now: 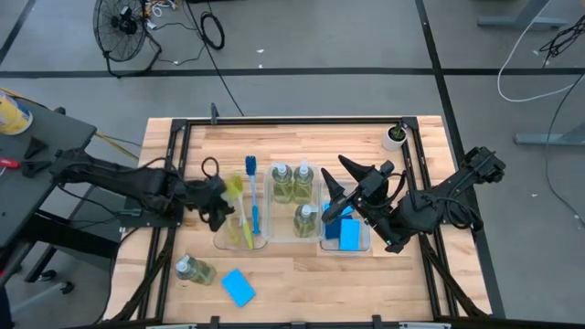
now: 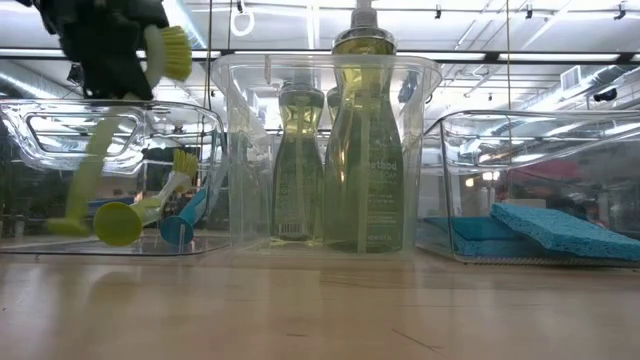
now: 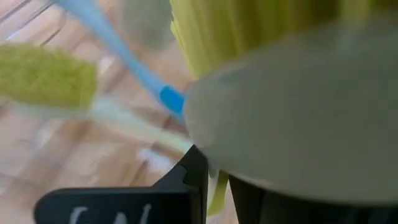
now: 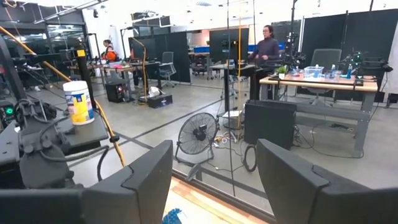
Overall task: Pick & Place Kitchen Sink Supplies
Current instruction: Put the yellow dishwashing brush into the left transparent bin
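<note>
Most of the sorting looks done. Three soap bottles (image 1: 294, 194) stand upright in the middle tray (image 1: 271, 228), and two blue sponges (image 1: 343, 229) lie in the right-hand tray (image 1: 364, 247). The left tray (image 1: 222, 241) holds a blue brush (image 1: 252, 196) and a yellow-green brush (image 1: 245, 228). The left end effector (image 1: 219, 203) is closed on a third brush (image 2: 128, 120), yellow-green, gripped near its bristle head and hanging over the left tray with its handle pointing down into it, so that placement seems to be in progress. Still loose on the desk (image 1: 366, 283) near its front edge are one soap bottle (image 1: 195, 270), standing upright, and one blue sponge (image 1: 239, 287) just beside it. The right end effector (image 1: 341, 190) hovers above the sponge tray, fingers spread wide and empty.
</note>
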